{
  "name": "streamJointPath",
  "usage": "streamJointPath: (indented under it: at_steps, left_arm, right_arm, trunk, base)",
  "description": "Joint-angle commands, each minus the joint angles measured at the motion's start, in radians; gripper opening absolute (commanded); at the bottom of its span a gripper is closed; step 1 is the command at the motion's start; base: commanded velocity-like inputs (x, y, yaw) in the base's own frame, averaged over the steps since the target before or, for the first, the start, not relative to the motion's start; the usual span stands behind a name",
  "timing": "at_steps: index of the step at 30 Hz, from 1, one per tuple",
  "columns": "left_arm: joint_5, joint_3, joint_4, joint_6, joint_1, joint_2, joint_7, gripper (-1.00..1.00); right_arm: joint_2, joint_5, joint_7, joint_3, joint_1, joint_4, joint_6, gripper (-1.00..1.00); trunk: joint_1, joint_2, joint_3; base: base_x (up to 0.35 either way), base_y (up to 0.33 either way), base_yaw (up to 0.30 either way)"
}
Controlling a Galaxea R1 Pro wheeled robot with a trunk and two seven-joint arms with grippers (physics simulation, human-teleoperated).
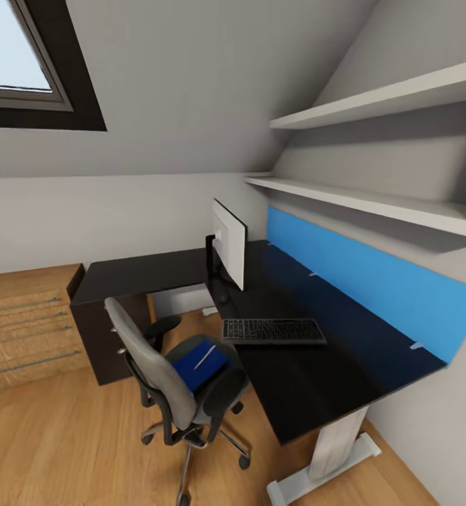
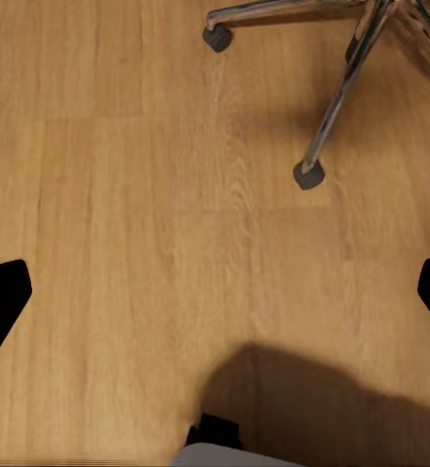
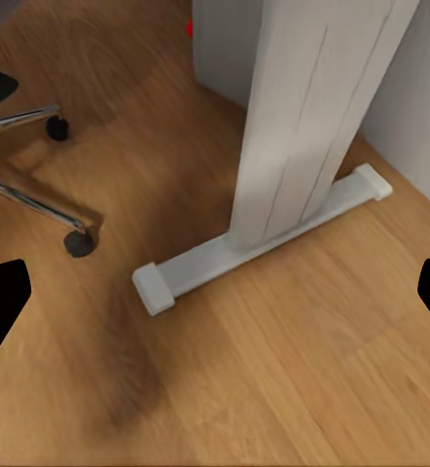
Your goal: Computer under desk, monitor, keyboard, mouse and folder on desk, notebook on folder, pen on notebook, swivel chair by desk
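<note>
Head view: monitor (image 1: 230, 242) and keyboard (image 1: 273, 331) on the counter (image 1: 310, 383), folder (image 1: 199, 365) on the chair (image 1: 168, 372). Wrist views show bare floor (image 2: 127, 195), chair casters, counter leg (image 3: 307, 117). Both jaws spread open.

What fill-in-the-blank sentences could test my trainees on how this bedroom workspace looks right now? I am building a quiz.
1. The blue folder lies on the seat of the ____.
2. The keyboard rests on the ____, in front of the monitor.
3. The floor under the chair's casters is made of ____.
4. The panel on the wall behind the desk is colored ____.

Missing words: swivel chair; desk; wood; blue
</note>
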Motion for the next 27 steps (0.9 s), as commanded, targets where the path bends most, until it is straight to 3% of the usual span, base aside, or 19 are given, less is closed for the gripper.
streamJointPath:
  at_steps: [1, 10, 27]
  left_arm:
    - [0.001, 0.001, 0.0, -0.002, 0.0, -0.001, 0.001, 1.0]
    - [0.003, 0.002, 0.0, -0.002, 0.0, -0.003, 0.0, 1.0]
    - [0.001, 0.002, 0.0, -0.002, 0.0, -0.014, 0.0, 1.0]
  right_arm:
    - [0.0, 0.001, -0.002, -0.001, -0.001, 0.0, -0.002, 1.0]
    - [-0.001, 0.001, -0.002, -0.001, 0.0, 0.001, -0.002, 1.0]
    - [-0.001, 0.001, -0.002, -0.001, -0.001, 0.001, -0.002, 1.0]
  trunk:
    - [0.0, -0.001, -0.001]
    - [0.0, -0.001, -0.001]
    - [0.0, -0.001, -0.001]
  base:
    - [0.16, -0.267, 0.275]
    - [0.173, -0.196, 0.276]
    - [0.012, -0.012, 0.276]
